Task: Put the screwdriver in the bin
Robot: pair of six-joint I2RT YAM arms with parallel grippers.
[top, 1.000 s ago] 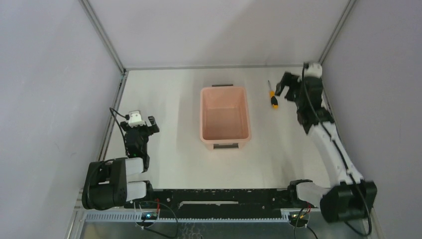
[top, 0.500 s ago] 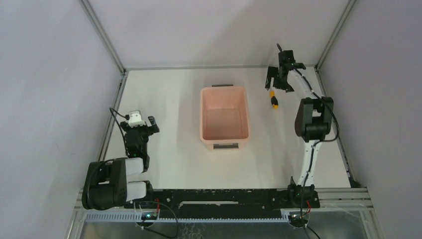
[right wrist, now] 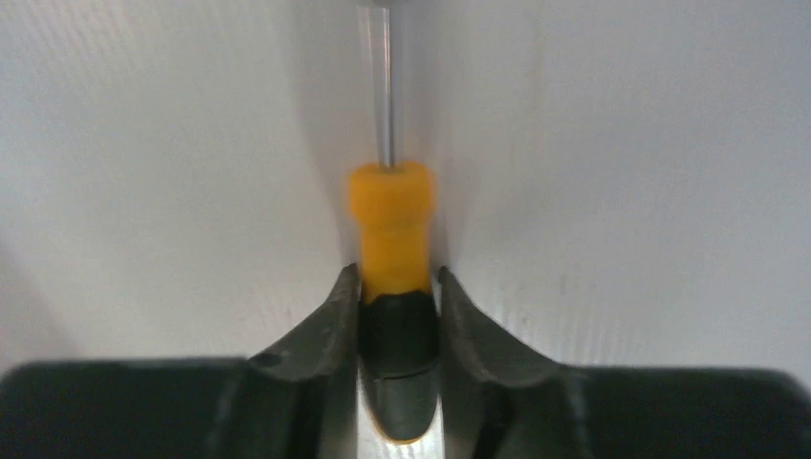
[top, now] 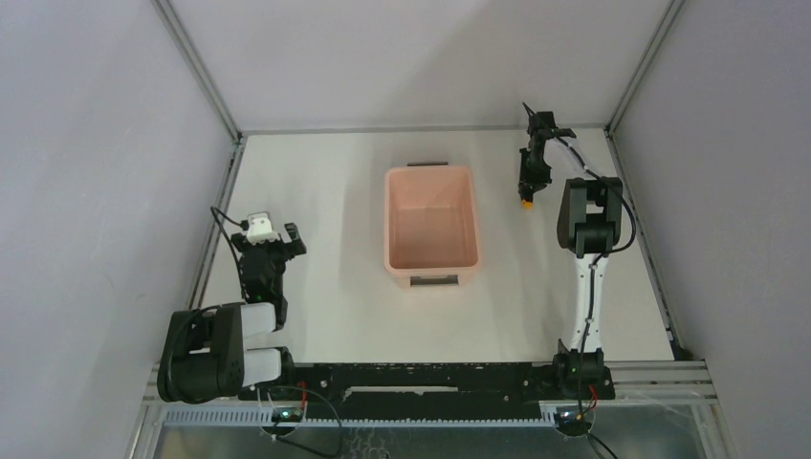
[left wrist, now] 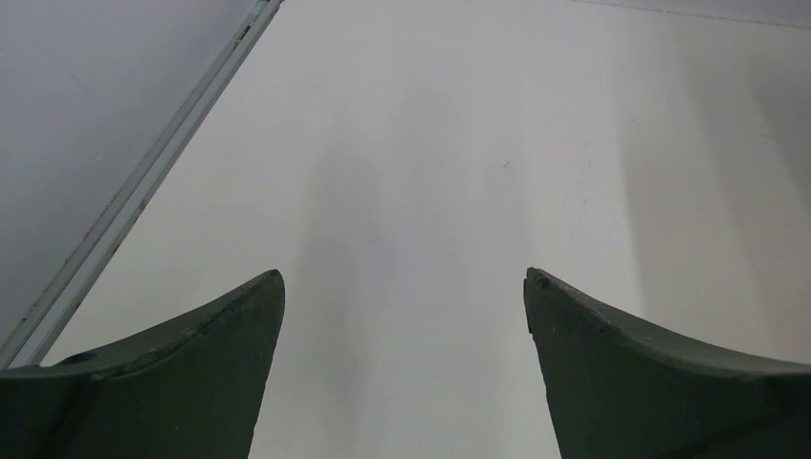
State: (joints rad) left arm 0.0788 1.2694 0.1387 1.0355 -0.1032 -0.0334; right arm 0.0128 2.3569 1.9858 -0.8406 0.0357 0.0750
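Observation:
The screwdriver, orange-yellow and black in the handle with a thin metal shaft, lies on the white table right of the bin. My right gripper is shut on its handle, a finger pressed against each side. From above, that gripper reaches down at the far right, and only the handle's orange end of the screwdriver shows below it. The pale pink bin stands in the middle of the table with nothing inside. Near the left edge, my left gripper is open over bare table, also seen from above.
A metal frame rail borders the table's left side and grey walls close in on the back and both sides. The right arm's forearm stands upright between the bin and the right wall.
My right gripper swung in over the screwdriver, dropped onto it and closed from wide open onto its handle. The left arm and the bin have not moved.

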